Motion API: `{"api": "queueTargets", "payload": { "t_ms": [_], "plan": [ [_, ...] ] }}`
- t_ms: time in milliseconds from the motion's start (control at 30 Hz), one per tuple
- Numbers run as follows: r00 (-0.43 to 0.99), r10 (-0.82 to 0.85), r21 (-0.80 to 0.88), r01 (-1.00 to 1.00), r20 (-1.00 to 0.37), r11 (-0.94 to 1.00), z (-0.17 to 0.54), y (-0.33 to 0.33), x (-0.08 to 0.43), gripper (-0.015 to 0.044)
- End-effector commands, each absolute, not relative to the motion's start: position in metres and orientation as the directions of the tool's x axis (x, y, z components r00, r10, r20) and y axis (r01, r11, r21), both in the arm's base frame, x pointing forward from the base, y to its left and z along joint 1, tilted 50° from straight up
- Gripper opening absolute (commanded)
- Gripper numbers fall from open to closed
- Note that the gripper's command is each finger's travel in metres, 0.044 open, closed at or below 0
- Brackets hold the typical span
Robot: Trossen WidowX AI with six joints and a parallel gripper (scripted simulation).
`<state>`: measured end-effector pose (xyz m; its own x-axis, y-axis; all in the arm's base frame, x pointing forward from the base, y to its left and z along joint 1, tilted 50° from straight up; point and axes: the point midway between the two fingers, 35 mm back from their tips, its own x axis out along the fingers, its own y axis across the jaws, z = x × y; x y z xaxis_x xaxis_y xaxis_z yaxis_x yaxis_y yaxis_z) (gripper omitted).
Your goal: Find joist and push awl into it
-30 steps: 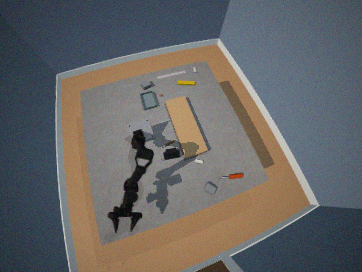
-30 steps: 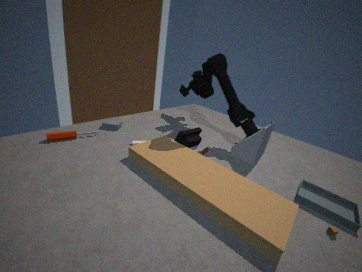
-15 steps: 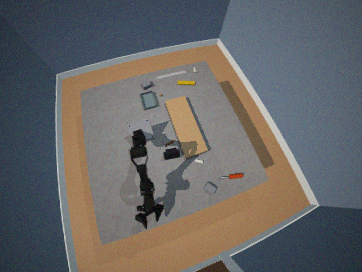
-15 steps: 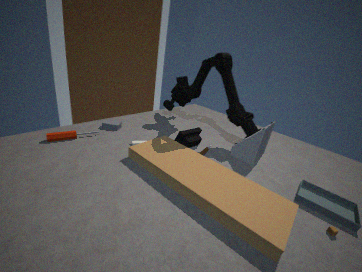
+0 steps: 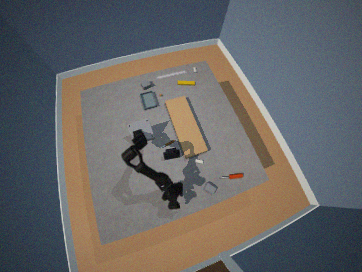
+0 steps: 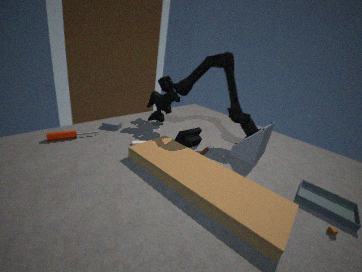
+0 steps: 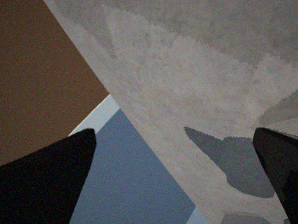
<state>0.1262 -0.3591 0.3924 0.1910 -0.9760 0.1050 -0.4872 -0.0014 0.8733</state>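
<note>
Got a long tan rectangular floor panel (image 5: 186, 125) (image 6: 215, 185) lying flat on the grey mat (image 5: 112, 195). Awl with orange-red cylindrical handle and thin metal shaft (image 5: 236, 176) (image 6: 61, 135) lying on the mat, beyond one short end of the panel, well apart from the gripper. Shallow rectangular grey-green tray (image 5: 149, 100) (image 6: 327, 200) near the panel's other end (small orange cube (image 5: 161, 95) (image 6: 332, 231) just beside, outside the tray). Blocky black object (image 5: 171, 153) (image 6: 189, 137) near the panel's long side, close to the awl end. Can't tell for sure which item counts as the stud finder (black one possible, too blurry). Yellow bar (image 5: 186, 83) farther off, past the tray end. Shallow grey square piece (image 5: 210, 187) (image 6: 111, 126) between awl and gripper.

Black jointed arm (image 5: 152, 175) (image 6: 231, 75) arched up, reaching out to the awl-end side of the mat. Black two-finger gripper (image 5: 173, 199) (image 6: 152, 111) (image 7: 177, 136) raised above the mat, off the panel, fingers wide apart, holding nothing.
</note>
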Motion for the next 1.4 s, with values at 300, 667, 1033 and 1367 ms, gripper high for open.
{"api": "queueTargets", "payload": {
  "t_ms": [300,667,1033,1367],
  "plan": [
    [0.486,-0.823,0.954,0.089,-0.293,-0.287,0.302,-0.269,0.258,0.0440],
    [0.488,-0.655,0.781,0.565,-0.577,-0.267,0.226,-0.171,0.296,0.0440],
    [0.144,-0.703,0.395,0.895,-0.697,-0.207,0.156,-0.114,0.242,0.0440],
    [-0.003,-0.822,0.133,0.986,-0.569,-0.096,0.154,-0.101,0.202,0.0440]
  ]
}}
